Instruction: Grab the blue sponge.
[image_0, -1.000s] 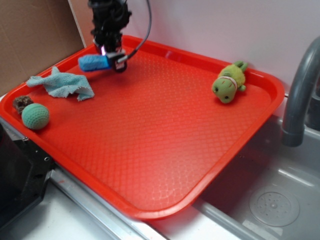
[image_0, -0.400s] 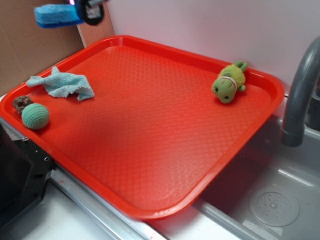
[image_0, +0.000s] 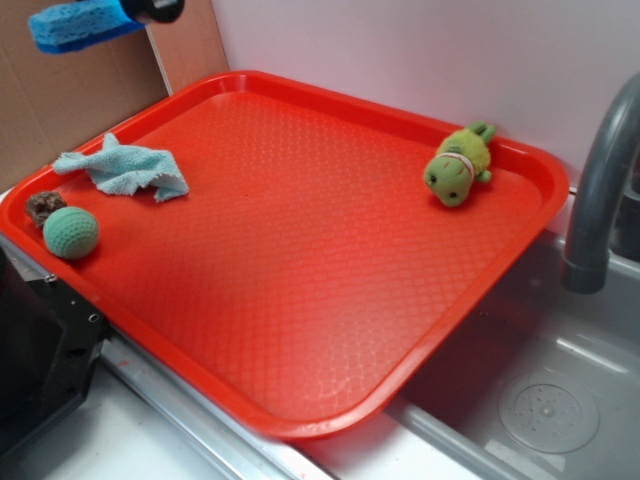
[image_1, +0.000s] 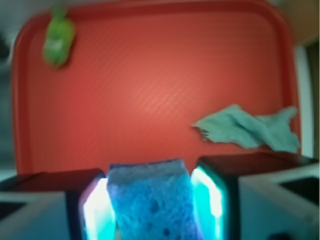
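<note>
The blue sponge (image_0: 78, 24) hangs high in the air at the top left of the exterior view, beyond the tray's far left corner. My gripper (image_0: 140, 9) is shut on its right end; only the gripper's black tip shows at the top edge. In the wrist view the sponge (image_1: 150, 200) sits squeezed between my two glowing fingers (image_1: 97, 207), and the gripper (image_1: 152, 205) holds it well above the red tray (image_1: 150, 75).
The red tray (image_0: 330, 330) holds a teal cloth rag (image_0: 125, 168), a green knitted ball (image_0: 70, 232), a small brown object (image_0: 44, 206) and a green plush toy (image_0: 458, 165). A grey faucet (image_0: 600, 190) and sink (image_0: 540, 400) stand at right. Cardboard (image_0: 60, 100) stands behind left.
The gripper has lifted the sponge off the tray's far left part, up and to the left, until it is nearly out of the exterior view. Nothing on the tray has moved.
</note>
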